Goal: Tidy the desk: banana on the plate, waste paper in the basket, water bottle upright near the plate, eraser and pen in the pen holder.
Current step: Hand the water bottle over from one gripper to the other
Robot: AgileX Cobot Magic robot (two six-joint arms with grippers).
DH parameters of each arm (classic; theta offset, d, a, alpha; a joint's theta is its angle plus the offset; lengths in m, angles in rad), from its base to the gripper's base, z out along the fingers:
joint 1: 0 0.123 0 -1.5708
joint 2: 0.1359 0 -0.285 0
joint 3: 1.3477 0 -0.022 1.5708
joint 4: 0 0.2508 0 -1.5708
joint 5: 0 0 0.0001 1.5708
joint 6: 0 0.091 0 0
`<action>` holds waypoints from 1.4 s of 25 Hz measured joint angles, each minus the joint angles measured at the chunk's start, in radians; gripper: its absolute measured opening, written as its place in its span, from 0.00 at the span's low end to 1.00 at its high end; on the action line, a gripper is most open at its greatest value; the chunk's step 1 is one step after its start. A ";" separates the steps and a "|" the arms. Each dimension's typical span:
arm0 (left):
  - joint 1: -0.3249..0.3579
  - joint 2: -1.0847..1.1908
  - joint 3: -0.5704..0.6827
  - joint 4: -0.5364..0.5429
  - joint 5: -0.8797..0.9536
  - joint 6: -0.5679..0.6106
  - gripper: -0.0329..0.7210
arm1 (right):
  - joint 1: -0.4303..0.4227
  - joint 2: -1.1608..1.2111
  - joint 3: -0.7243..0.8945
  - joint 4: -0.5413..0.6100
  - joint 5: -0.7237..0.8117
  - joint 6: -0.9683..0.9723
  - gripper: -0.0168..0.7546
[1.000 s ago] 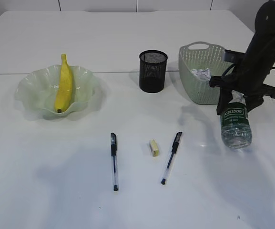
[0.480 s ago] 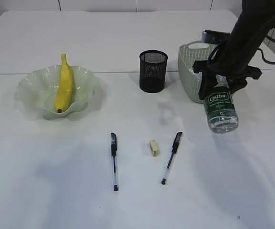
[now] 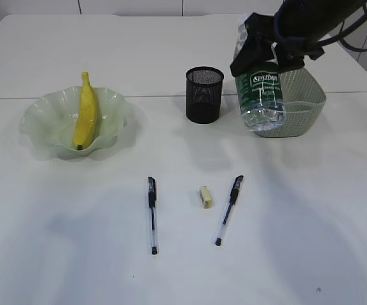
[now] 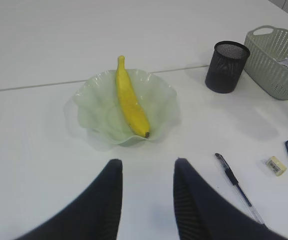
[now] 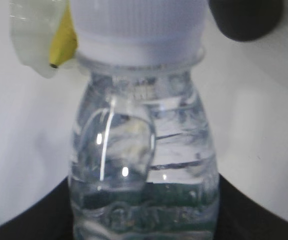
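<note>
My right gripper (image 3: 263, 60) is shut on the water bottle (image 3: 260, 95), holding it in the air in front of the basket (image 3: 301, 111), right of the pen holder (image 3: 204, 95). In the right wrist view the bottle (image 5: 141, 150) fills the frame between the gripper (image 5: 141, 220) fingers. The banana (image 3: 85, 117) lies in the plate (image 3: 116, 111). The eraser (image 3: 205, 196) lies between two pens (image 3: 151, 213) (image 3: 229, 208). My left gripper (image 4: 147, 162) hangs open over bare desk, near the plate (image 4: 96, 107). Waste paper (image 4: 285, 62) shows inside the basket (image 4: 278, 65).
The desk (image 3: 56, 241) is a plain white top. From the left wrist I also see the banana (image 4: 131, 102), pen holder (image 4: 226, 66), eraser (image 4: 276, 165) and a pen (image 4: 236, 182) to the right of my fingers.
My right gripper has carried the water bottle up and to the left, from low at the desk's right to in front of the basket. Nothing else moved.
</note>
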 joint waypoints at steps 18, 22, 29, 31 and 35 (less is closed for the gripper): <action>0.000 0.068 0.000 -0.058 -0.057 0.000 0.36 | 0.002 -0.128 0.000 0.558 0.062 -0.546 0.52; 0.000 0.068 0.000 -0.072 -0.059 0.000 0.36 | 0.031 -0.148 0.000 0.599 0.064 -0.597 0.52; 0.000 0.068 0.000 -0.093 -0.067 0.000 0.36 | 0.082 -0.152 0.000 0.623 0.064 -0.573 0.52; 0.000 0.068 0.000 -0.095 -0.067 0.000 0.36 | 0.084 -0.152 0.000 0.625 0.064 -0.571 0.52; 0.000 0.068 0.000 -0.099 -0.069 0.000 0.36 | 0.084 -0.152 0.000 0.599 0.064 -0.561 0.52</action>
